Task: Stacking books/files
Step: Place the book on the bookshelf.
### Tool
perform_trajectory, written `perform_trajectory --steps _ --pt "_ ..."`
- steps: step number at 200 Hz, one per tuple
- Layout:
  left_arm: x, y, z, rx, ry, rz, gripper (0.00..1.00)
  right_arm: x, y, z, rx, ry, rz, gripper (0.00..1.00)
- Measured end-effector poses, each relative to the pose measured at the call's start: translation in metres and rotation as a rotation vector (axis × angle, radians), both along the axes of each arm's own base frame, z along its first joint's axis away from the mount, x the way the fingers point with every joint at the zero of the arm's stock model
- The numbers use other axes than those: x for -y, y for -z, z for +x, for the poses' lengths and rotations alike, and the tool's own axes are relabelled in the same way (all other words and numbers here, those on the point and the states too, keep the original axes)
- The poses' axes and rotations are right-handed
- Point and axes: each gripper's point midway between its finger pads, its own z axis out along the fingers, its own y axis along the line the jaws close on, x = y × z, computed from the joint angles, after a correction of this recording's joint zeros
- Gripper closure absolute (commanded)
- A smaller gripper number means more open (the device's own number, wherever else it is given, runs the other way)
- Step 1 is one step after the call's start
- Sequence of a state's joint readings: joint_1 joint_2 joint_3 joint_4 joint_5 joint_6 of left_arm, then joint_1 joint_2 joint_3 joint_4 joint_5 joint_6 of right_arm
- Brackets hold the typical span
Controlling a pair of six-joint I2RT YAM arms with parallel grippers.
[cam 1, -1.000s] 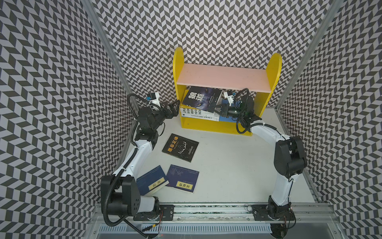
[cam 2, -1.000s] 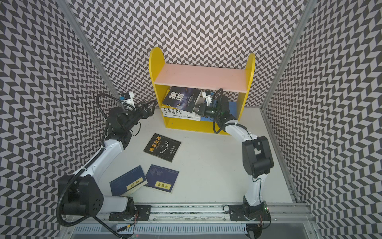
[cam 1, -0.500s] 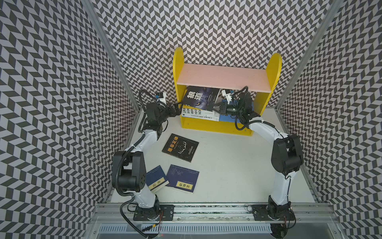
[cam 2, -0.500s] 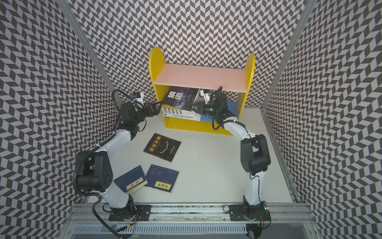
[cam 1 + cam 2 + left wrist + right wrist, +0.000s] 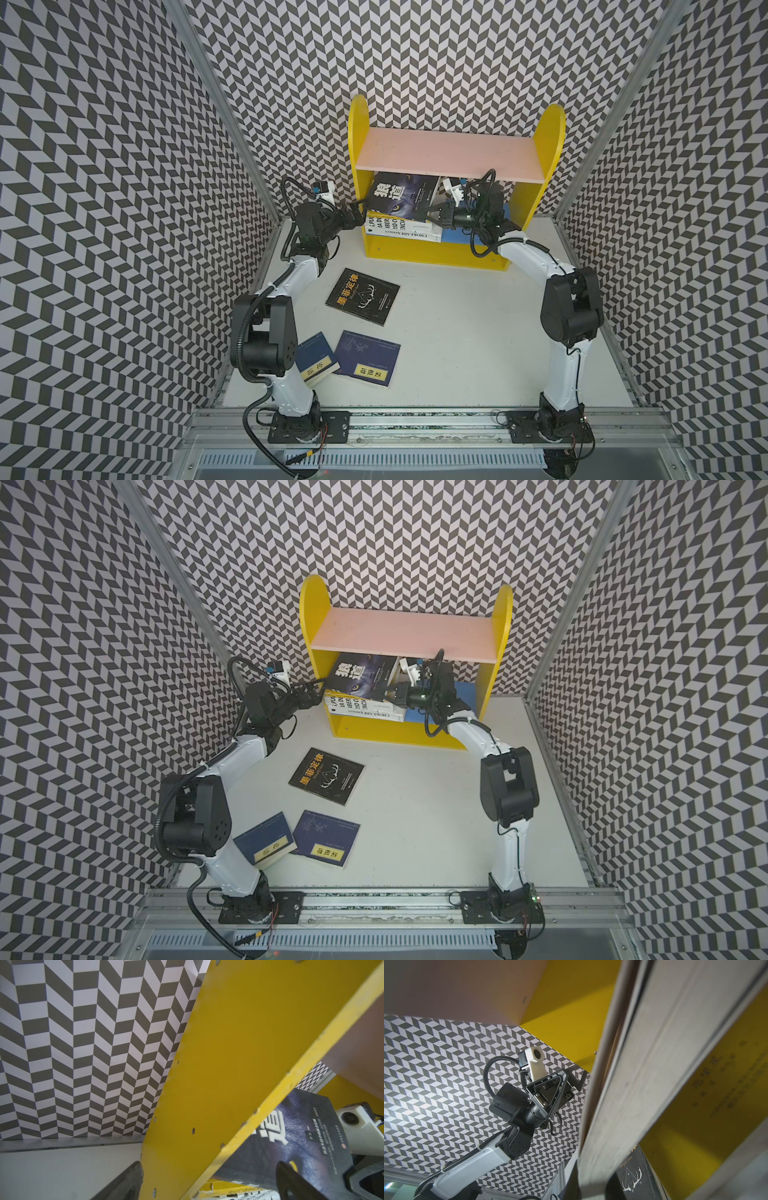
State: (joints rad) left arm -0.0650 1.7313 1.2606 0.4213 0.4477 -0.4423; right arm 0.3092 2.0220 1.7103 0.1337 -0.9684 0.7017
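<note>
Because the black book [image 5: 401, 197] is a thick glossy paperback, it should be stiff but slippery; pinch it deep at one edge. It lies tilted on the white books [image 5: 395, 226] inside the yellow shelf [image 5: 356, 166], a wolf eye on its cover. The right gripper [image 5: 431, 211] is closed on its edge; the left gripper [image 5: 358, 209], beside the shelf's wall, gapes wide, seemingly empty.

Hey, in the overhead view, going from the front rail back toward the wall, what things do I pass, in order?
Two navy books with yellow labels, side by side → black book with yellow title → yellow bookshelf's base → white books stacked in it → dark wolf-eye book above them → pink shelf board.
</note>
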Motion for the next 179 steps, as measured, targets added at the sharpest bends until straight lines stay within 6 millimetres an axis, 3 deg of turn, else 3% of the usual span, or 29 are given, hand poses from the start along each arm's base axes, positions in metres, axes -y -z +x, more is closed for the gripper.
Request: perform_trajectory --steps 39,82,179 --pt "0.006 0.0 0.008 -0.005 -0.023 0.007 0.0 0.0 0.0 0.002 0.0 -0.012 -0.002 0.96" --pt "0.013 0.014 0.011 -0.045 -0.045 0.017 0.0 0.0 0.002 0.002 0.001 -0.021 -0.009 0.96" --pt "0.011 0.018 0.013 -0.055 -0.067 0.021 0.0 0.006 0.004 0.002 0.001 -0.031 -0.007 0.96"
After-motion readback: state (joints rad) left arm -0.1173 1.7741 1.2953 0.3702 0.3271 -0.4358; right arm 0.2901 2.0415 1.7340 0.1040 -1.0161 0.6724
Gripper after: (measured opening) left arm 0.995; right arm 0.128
